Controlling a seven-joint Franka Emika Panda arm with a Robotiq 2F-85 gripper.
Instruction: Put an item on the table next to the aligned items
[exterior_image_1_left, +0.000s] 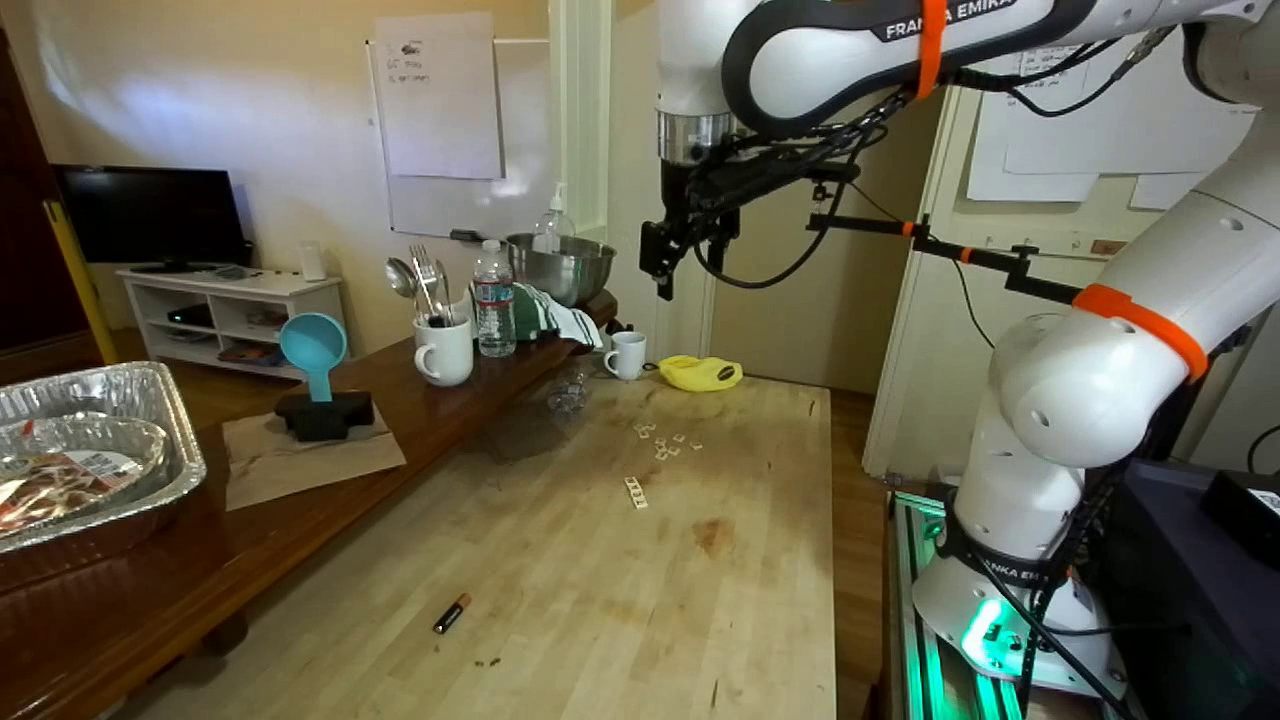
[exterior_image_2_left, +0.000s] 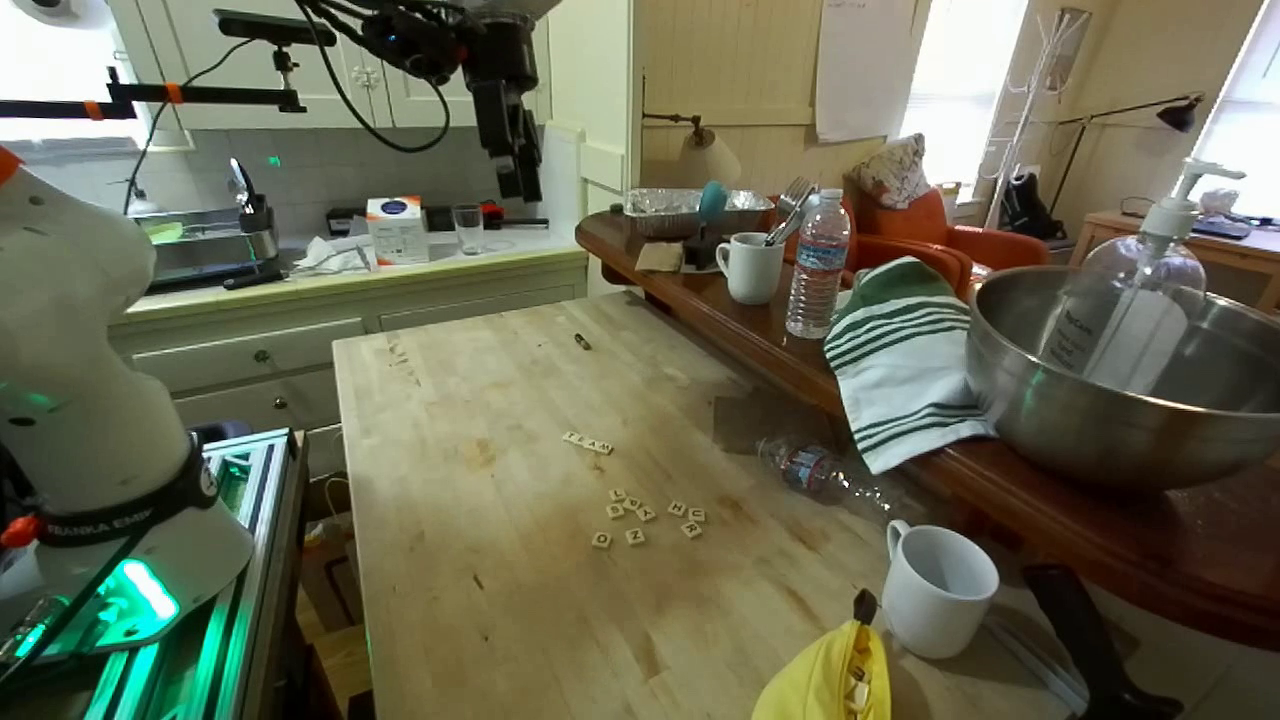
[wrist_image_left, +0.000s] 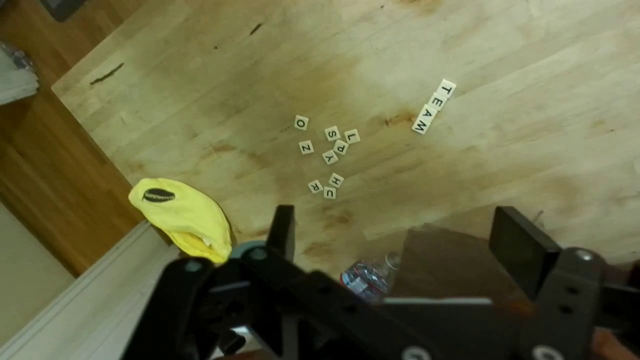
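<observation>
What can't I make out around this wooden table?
Aligned tiles: letters too small to read in an exterior view.
Battery: any print too small to read in both exterior views.
Yellow pouch: cut off by the bottom edge in an exterior view.
Clear bottle: one end hidden behind the gripper in the wrist view.

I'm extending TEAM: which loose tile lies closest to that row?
The L tile: the S tile, P tile and all other loose ones lie farther from the TEAM row.

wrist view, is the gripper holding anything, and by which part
Nothing is held: the black two-fingered gripper is open and empty, and the small square cream letter tiles lie on the light blond wooden table.
</observation>
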